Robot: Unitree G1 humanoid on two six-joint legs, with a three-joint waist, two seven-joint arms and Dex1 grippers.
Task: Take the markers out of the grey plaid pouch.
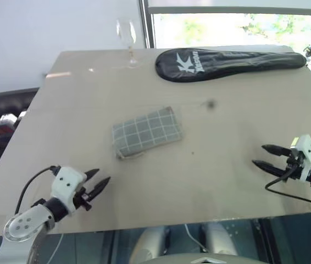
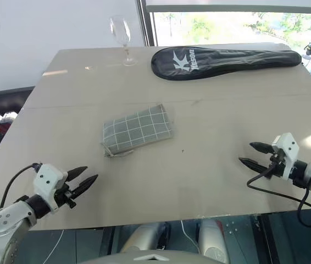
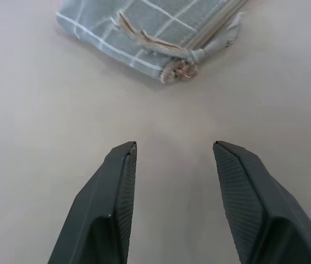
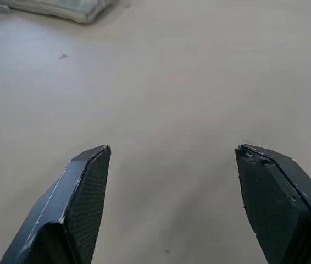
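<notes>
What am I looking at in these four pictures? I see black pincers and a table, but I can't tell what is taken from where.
It is a humanoid robot with two arms, seen through its own cameras. The two wide pictures come from the twin cameras in its head, looking down over a pale table. The two close pictures come from cameras on the wrists, each looking along that arm's own two black fingers.

The left end effector and the right end effector both hover open near the table's front edge, and neither holds anything.

On the table lies a grey plaid pouch, closed, with its zip pull showing in the left wrist picture. No markers are visible, so none have come out yet. At the far edge stand a wine glass and a long black racket cover.
</notes>
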